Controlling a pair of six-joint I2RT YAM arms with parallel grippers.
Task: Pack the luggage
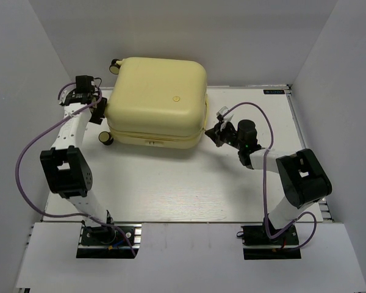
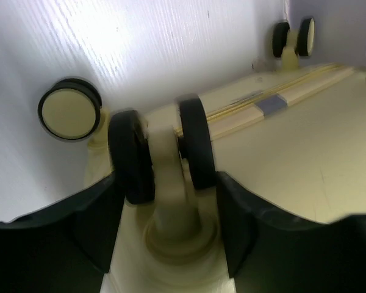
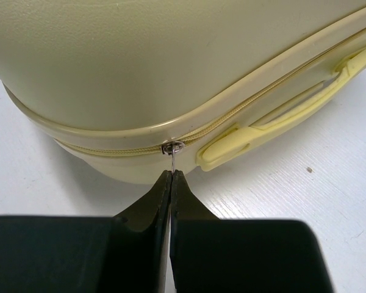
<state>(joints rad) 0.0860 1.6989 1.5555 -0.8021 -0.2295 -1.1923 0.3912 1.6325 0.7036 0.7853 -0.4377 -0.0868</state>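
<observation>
Suitcase (image 1: 155, 101) is lying shut and flat on the bench (image 1: 171, 189), toward the far side and roughly between the two arms. It's close to square, but the long axis looks like it runs left-right, with the wheel end pointing at the left arm and the other end at the right arm. The zip seam runs level round the side of the shell. Right hand (image 3: 171, 177) is at the near right corner with the case straight ahead of it. Its fingers are pinched down to basically no gap on the thin metal zipper pull (image 3: 172, 161), which hangs off the slider (image 3: 172, 147) just beside a carry handle (image 3: 280, 116). So the right arm owns the zip, and my guess is the next move drags that slider along the seam, following the corner's curve rather than yanking straight out. Can't tell which side of the slider is unzipped. Left hand (image 2: 166, 183) is at the wheel end, fingers (image 2: 79, 232) spread wide either side of a caster (image 2: 165, 146), right up against its wheels. Can't tell if it's squeezing or just straddling, but it looks like bracing to me.
</observation>
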